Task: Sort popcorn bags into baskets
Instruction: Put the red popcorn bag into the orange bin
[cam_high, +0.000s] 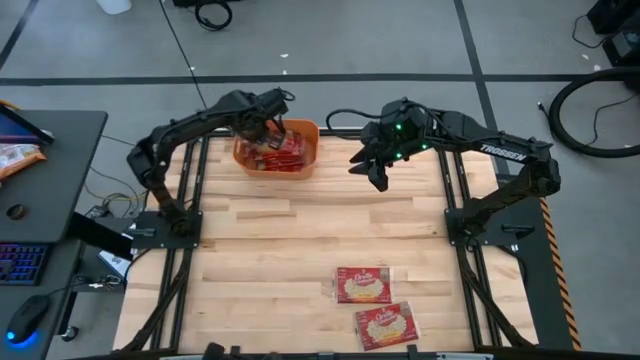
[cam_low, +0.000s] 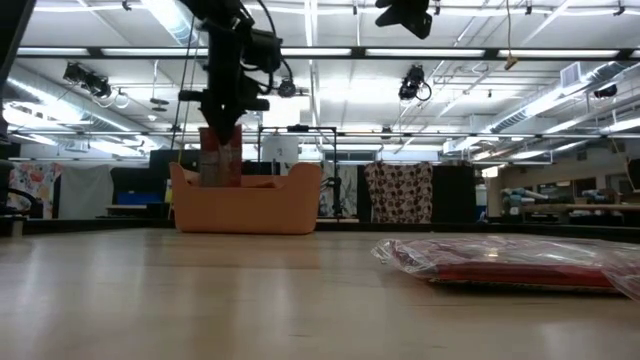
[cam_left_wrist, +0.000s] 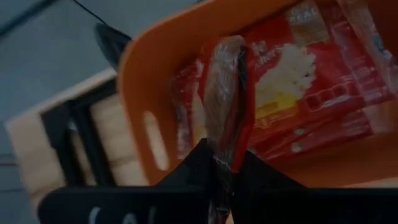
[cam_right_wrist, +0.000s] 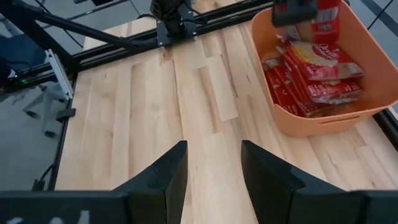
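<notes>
The orange basket (cam_high: 300, 160) stands at the table's far side and holds several red popcorn bags (cam_right_wrist: 311, 78). My left gripper (cam_high: 262, 124) hangs over the basket's left part, shut on one more red popcorn bag (cam_low: 221, 160). Two bags lie flat near the table's near edge, one (cam_high: 363, 285) just beyond the other (cam_high: 386, 324). My right gripper (cam_high: 378, 168) is open and raised over bare wood to the right of the basket (cam_right_wrist: 323, 118), touching nothing. My left gripper (cam_left_wrist: 222, 163) pinches the popcorn bag between its two fingers (cam_left_wrist: 255, 171) at the bag's upper edge (cam_left_wrist: 222, 146), coming from above and pointing down. The bag hangs upright below the fingers. Its lower end (cam_low: 221, 182) drops behind the basket wall (cam_low: 247, 208).
Bare wood lies between the basket and the two bags by the near edge. A dark side desk with a keyboard and mouse (cam_high: 25, 318) stands left of the table. The left arm's base mount (cam_right_wrist: 174, 28) sits at the table's left edge.
</notes>
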